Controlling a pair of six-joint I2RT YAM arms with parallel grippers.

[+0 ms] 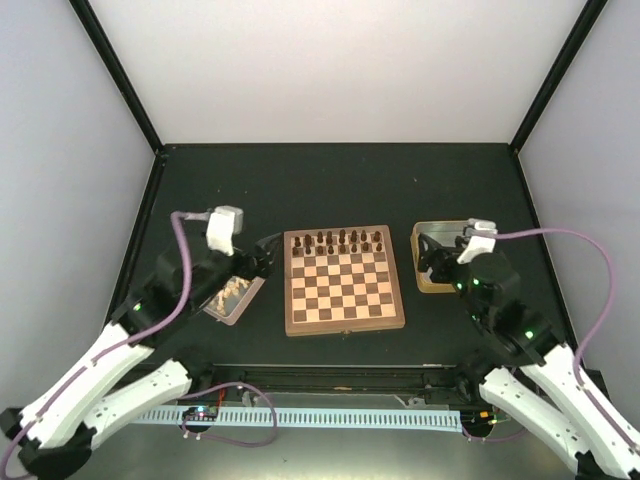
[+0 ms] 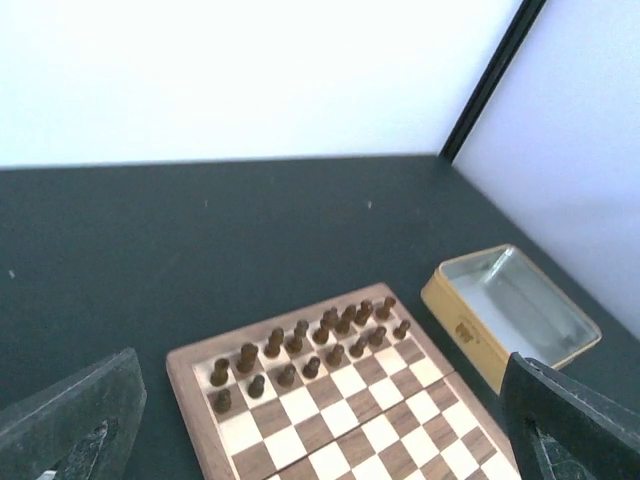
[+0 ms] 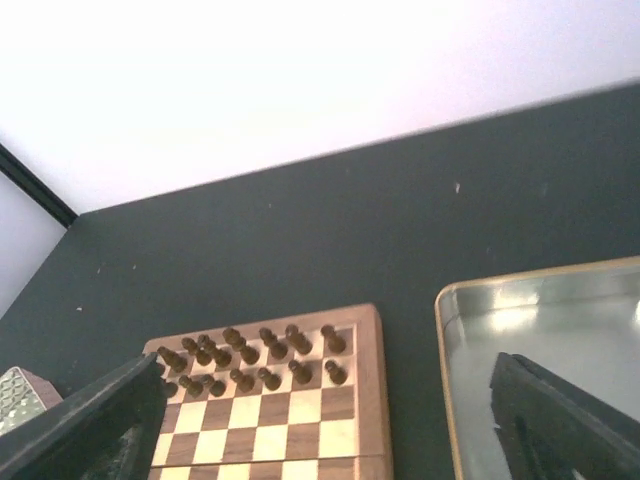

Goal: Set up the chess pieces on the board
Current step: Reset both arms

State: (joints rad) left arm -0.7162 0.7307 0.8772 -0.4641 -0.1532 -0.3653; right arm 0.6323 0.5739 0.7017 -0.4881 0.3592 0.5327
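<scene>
Left jaws: spread open, holding nothing, above the tray (image 1: 228, 318) of pale pieces (image 1: 231, 293), just left of the board (image 1: 345, 298) on the tabletop.
Right jaws: spread open, holding nothing, over the tin (image 1: 424, 281) just right of the board.
Dark chess pieces (image 1: 343, 241): upright on the board's two far rows, beyond both jaws, about equally near either arm.

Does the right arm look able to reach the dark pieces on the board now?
Likely yes: the right end effector hangs open over the yellow tin beside the board, and nothing stands between it and the dark pieces.
</scene>
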